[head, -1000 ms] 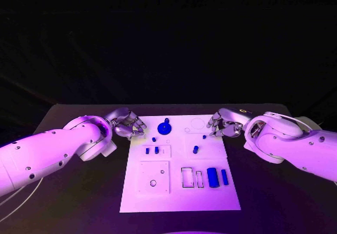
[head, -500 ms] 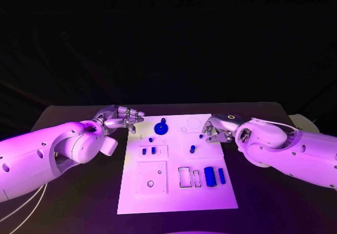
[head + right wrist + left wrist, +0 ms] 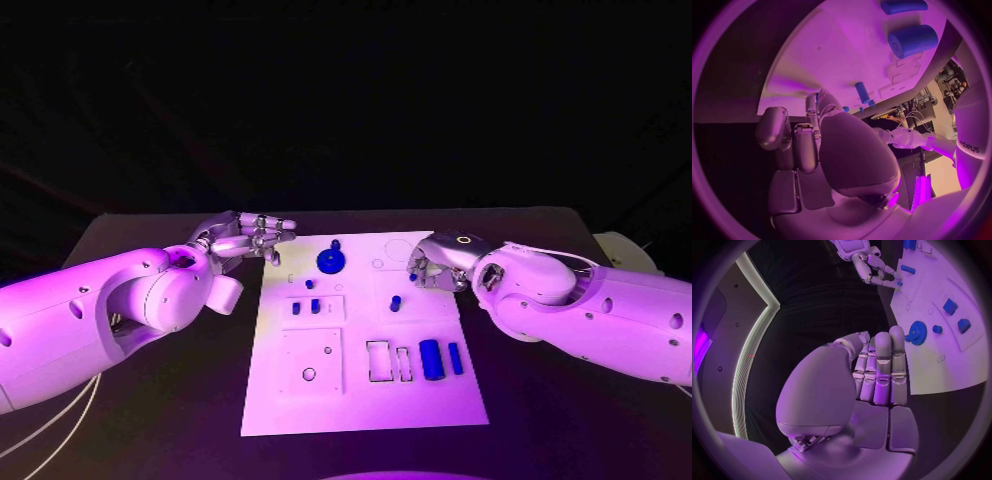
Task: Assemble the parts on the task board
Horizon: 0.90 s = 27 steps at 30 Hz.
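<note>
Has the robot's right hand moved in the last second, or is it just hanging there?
Yes. The right hand has slid inward along the task board's far right edge, toward the blue gear.

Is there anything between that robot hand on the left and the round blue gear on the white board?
Nothing visible. The left robot hand hangs over the black table just off the board's far left corner, holding nothing. The gear sits a short way to its right, with bare white board between them.
</note>
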### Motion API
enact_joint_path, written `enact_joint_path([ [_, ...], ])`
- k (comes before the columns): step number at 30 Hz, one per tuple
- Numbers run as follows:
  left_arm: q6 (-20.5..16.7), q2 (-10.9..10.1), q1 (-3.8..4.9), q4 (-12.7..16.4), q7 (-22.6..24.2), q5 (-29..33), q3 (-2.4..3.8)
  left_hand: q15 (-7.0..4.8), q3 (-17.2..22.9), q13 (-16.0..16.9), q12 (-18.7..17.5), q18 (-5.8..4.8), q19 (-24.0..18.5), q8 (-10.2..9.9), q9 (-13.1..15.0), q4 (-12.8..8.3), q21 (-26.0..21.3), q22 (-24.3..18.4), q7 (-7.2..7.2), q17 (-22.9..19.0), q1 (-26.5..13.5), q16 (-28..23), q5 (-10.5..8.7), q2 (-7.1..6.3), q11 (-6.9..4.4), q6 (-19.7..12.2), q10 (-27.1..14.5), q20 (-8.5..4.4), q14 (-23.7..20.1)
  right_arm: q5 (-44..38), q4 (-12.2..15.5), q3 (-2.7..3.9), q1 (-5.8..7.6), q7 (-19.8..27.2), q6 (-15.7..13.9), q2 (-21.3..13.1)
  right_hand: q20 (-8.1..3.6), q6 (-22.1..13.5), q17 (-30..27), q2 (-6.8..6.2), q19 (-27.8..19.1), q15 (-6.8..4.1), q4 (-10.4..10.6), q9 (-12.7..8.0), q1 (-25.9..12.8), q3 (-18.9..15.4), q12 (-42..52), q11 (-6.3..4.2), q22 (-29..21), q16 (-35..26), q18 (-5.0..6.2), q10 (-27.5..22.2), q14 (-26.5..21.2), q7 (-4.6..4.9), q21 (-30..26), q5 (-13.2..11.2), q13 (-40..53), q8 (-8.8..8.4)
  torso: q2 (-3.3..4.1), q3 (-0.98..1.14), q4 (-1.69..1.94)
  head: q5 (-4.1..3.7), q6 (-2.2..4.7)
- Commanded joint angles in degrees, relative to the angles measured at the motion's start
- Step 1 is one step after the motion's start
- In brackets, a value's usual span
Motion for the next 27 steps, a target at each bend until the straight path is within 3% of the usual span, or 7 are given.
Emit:
enact_joint_path([
  [1,0.7,0.0,0.08,0.3,1.4,1.4,0.03,0.03,-0.1,0.1,0.2,0.81,-0.5,-0.1,-0.1,-0.2,-0.2,-0.1,0.10,0.0,-0.3,-0.3,-0.32,0.16,-0.01,-0.2,-0.3,-0.04,-0.6,-0.9,-0.4,-0.01,-0.06,-0.5,0.7,0.4,0.07,0.7,2.9,-0.29,0.4,0.09,0.2,-0.1,0.5,1.0,-0.5,0.06,0.2,0.3,-1.17,0.6,3.4,-0.09,0.4,0.4,-0.3,-0.21,-0.05,0.05,0.03,-0.17,-0.10],
  [8,1.0,-0.1,0.08,0.5,1.2,1.5,0.03,0.03,-0.1,0.1,0.3,0.81,-0.5,-0.1,-0.1,-0.3,-0.2,-0.1,0.12,-0.1,-0.3,-0.4,-0.31,0.25,-0.01,-0.2,-0.3,-0.04,-0.6,-0.2,-1.3,-0.01,-0.08,-0.6,2.0,1.1,-0.10,1.7,3.2,-0.46,0.4,-0.10,0.9,-0.1,0.8,5.9,-1.4,-0.11,0.8,0.5,-1.25,1.5,3.4,-0.36,0.9,0.2,-1.5,-0.46,-0.10,0.05,-0.02,-0.03,-0.18],
  [10,1.1,-0.1,0.08,0.5,1.0,1.5,0.03,0.03,-0.1,0.1,0.3,0.81,-0.5,-0.1,-0.1,-0.3,-0.2,-0.1,0.12,-0.1,-0.3,-0.4,-0.31,0.25,-0.01,-0.2,-0.3,-0.04,-0.6,-0.1,-1.4,-0.01,-0.08,-0.7,2.4,1.2,-0.10,1.9,3.2,-1.65,0.4,-0.07,1.1,-0.1,0.2,8.3,-1.9,-0.10,1.1,0.6,-1.28,1.8,3.4,-0.36,1.1,0.1,-2.1,-0.74,-0.09,0.06,-0.04,-0.07,-0.21],
  [11,1.2,-0.1,0.08,0.5,0.9,1.5,0.03,0.03,-0.1,0.1,0.3,0.82,-0.5,-0.1,-0.1,-0.3,-0.3,-0.1,0.13,-0.1,-0.3,-0.4,-0.31,0.27,0.00,-0.2,-0.4,-0.04,-0.6,0.0,-1.5,-0.01,-0.09,-0.7,2.6,1.2,-0.06,2.3,3.3,-2.74,0.4,-0.11,1.5,-0.1,-0.8,11.4,-2.3,0.13,1.4,0.6,-1.29,2.4,3.4,-0.36,1.2,-0.1,-2.7,-0.98,-0.09,0.07,-0.05,-0.08,-0.19],
  [18,1.9,0.0,0.08,0.6,0.1,1.1,0.03,-0.02,-0.2,0.4,1.0,0.83,-0.4,-0.2,-0.1,-0.9,-0.4,-0.2,0.18,-0.4,-0.1,-0.4,-0.33,0.61,-0.09,-0.4,0.1,-0.07,-0.4,0.4,-1.8,-0.01,-0.24,-0.9,4.1,1.7,0.01,2.7,3.2,-5.32,0.3,0.02,0.9,-0.1,-3.2,15.9,-2.9,0.02,1.8,0.6,-1.29,2.8,3.4,-0.28,1.2,-0.6,-3.6,-1.38,-0.11,0.06,-0.03,-0.04,-0.34],
  [27,2.3,0.0,0.08,0.6,-0.6,0.8,0.03,0.00,-0.4,0.4,1.1,0.82,-0.4,-0.3,-0.1,-1.1,-0.4,-0.3,0.26,-0.5,-0.1,-0.4,-0.33,0.62,-0.01,-0.7,-0.2,-0.08,-0.4,0.6,-2.0,-0.02,-0.48,-1.2,5.5,2.0,0.13,2.7,3.2,-6.79,0.3,0.22,0.5,0.0,-5.2,17.9,-3.4,0.14,1.9,0.6,-1.27,2.5,3.4,-0.13,1.1,-0.9,-4.1,-1.66,-0.10,0.05,-0.03,-0.08,-0.55],
])
